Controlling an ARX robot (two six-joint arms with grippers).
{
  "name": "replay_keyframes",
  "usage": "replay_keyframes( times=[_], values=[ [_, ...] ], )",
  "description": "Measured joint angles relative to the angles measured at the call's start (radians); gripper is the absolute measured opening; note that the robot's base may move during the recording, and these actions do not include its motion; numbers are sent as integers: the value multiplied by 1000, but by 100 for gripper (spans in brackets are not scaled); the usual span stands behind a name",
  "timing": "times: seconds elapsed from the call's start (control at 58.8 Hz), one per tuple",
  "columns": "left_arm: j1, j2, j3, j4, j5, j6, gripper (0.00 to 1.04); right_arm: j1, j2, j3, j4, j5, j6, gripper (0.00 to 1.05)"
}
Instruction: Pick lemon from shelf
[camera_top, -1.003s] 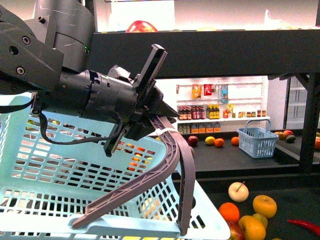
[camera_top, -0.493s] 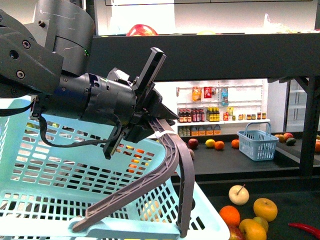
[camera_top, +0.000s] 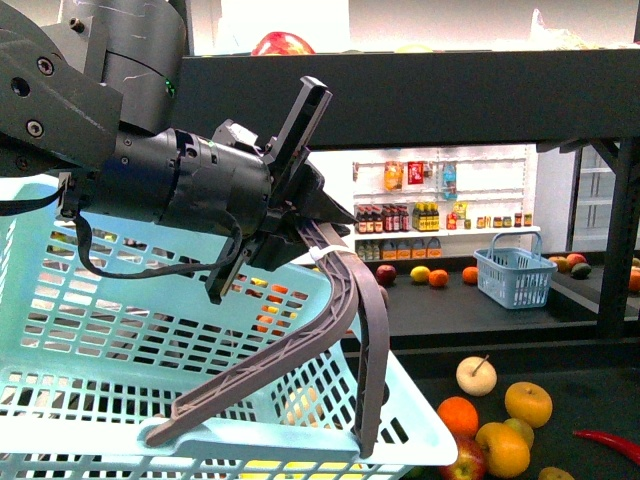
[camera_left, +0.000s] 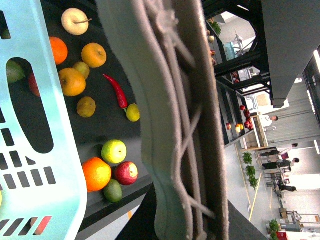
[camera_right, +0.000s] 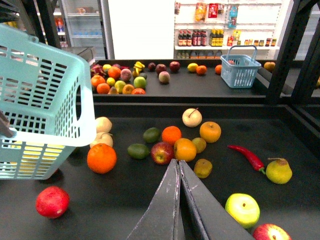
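While level, shelf (camera_top: 430, 100) lengthwise left-to-right.

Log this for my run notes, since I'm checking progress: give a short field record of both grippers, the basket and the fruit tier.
left gripper: shut on the basket handle, carrying the light blue basket
right gripper: shut, empty, above the fruit
shelf: black tier with loose fruit and a red chili
lemon: not picked yet; the small yellow fruit just ahead of the right gripper may be it, cannot tell for sure
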Motion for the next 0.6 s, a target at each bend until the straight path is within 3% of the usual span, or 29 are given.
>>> replay_keyframes(
  times=[0.17, 0.272, 0.595],
  values=[
    [0, 0, 0, 0, 0, 0, 8, 0, -42, 0, -43, 0, 0, 3],
    [0, 0, 0, 0, 0, 0, 8, 0, -164, 0, -199, 0, 0, 3],
    [0, 0, 0, 0, -1, -2, 8, 0, -208, 0, -212, 1, 1, 3]
  ],
)
